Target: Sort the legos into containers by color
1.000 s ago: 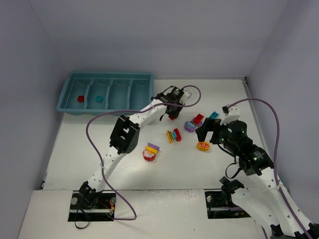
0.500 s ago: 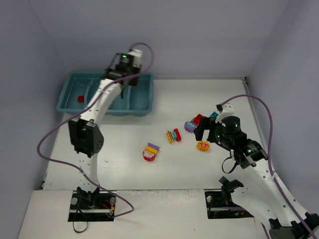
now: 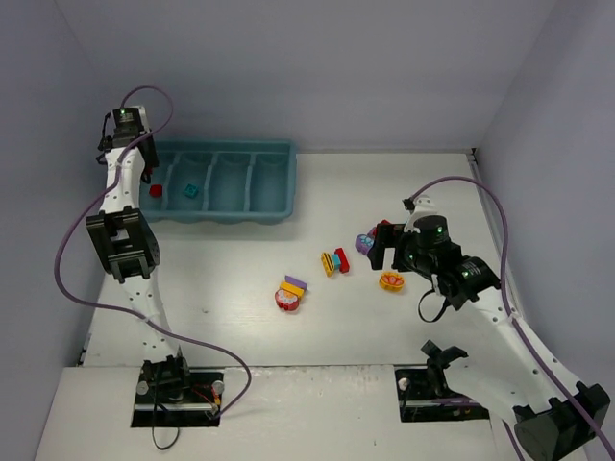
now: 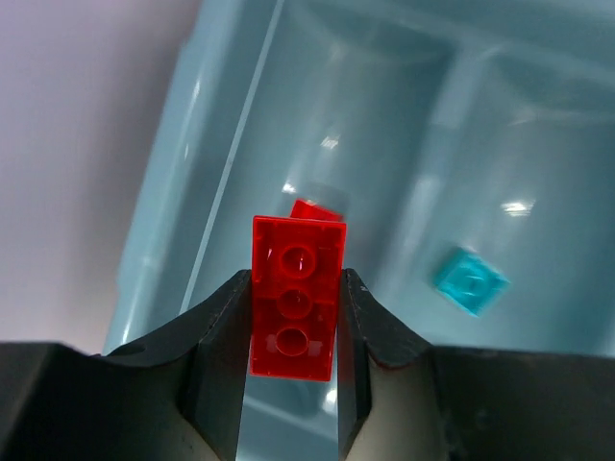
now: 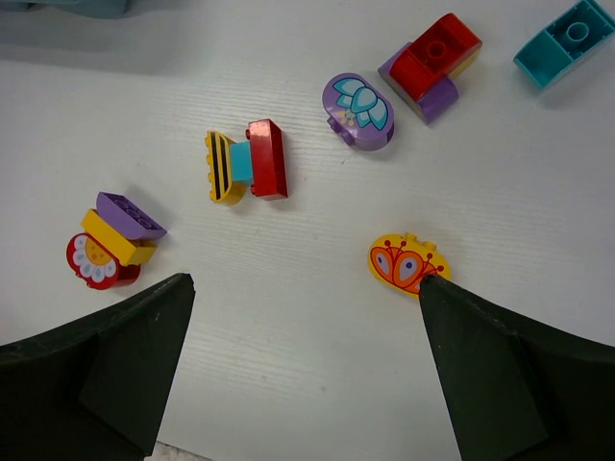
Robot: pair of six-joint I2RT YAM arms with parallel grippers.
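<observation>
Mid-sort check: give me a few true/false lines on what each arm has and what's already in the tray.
1. The left fingers grip a red brick. True.
2. The leftmost compartment of the tray has nothing in it. False: a second red brick lies there.
3. A teal brick lies in the next compartment. True.
4. The right fingers hold the yellow round piece. False: they stand open and empty, and the piece lies on the table.

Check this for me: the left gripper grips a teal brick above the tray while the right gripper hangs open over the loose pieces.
Not quite. The left gripper grips a red brick, not a teal one, as the left wrist view shows. The rest stands.
</observation>
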